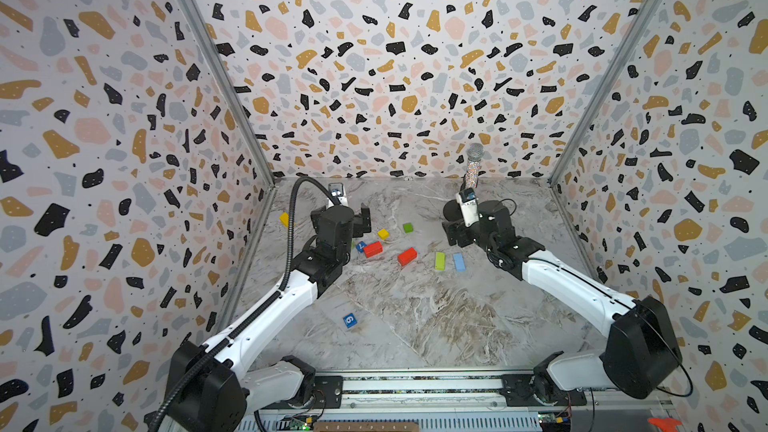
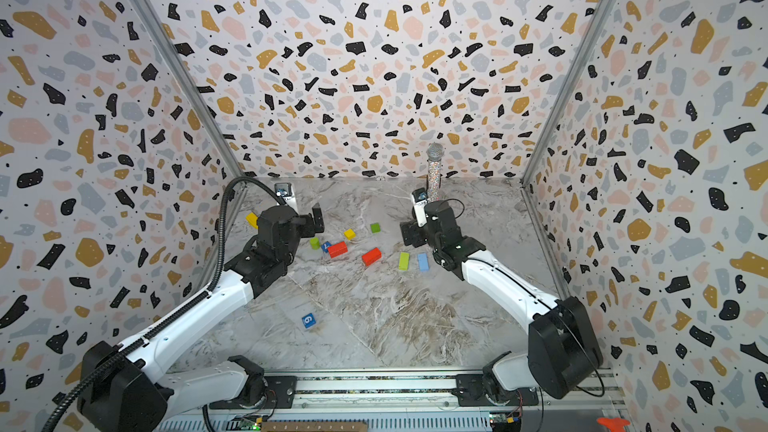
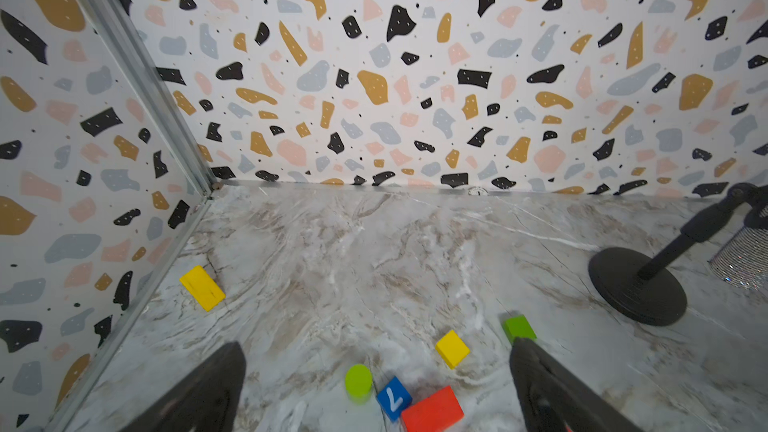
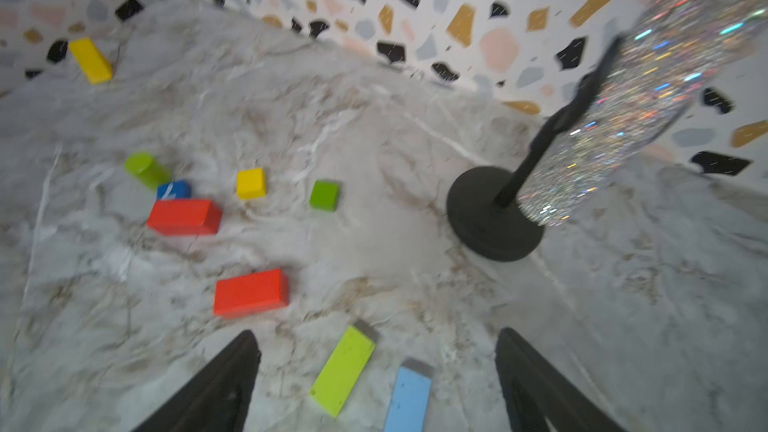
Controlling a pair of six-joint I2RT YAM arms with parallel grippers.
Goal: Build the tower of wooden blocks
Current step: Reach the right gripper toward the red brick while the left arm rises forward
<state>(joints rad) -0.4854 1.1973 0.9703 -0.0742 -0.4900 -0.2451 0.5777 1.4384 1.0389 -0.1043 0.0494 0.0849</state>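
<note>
left tool (image 3: 378, 342), right tool (image 4: 377, 331): seen open, empty | wood blocks (image 4: 249, 292): judged light, rigid, slick-painted | light blue brick (image 4: 409, 396): best taken across its narrow width

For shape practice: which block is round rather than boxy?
The lime green cylinder, beside the blue 7 cube; all the rest are flat-sided.

left arm (image 1: 266, 317), lower left: white links, black joints | right arm (image 1: 573, 284), lower right: same | hose (image 1: 291, 234): black, ribbed, along left arm | wire (image 1: 688, 374): thin, black, by right shoulder | cameras (image 1: 467, 201): white, at wrists | fingers (image 3: 199, 392): black, tapered | rail (image 1: 415, 386): silver, bottom centre
</note>
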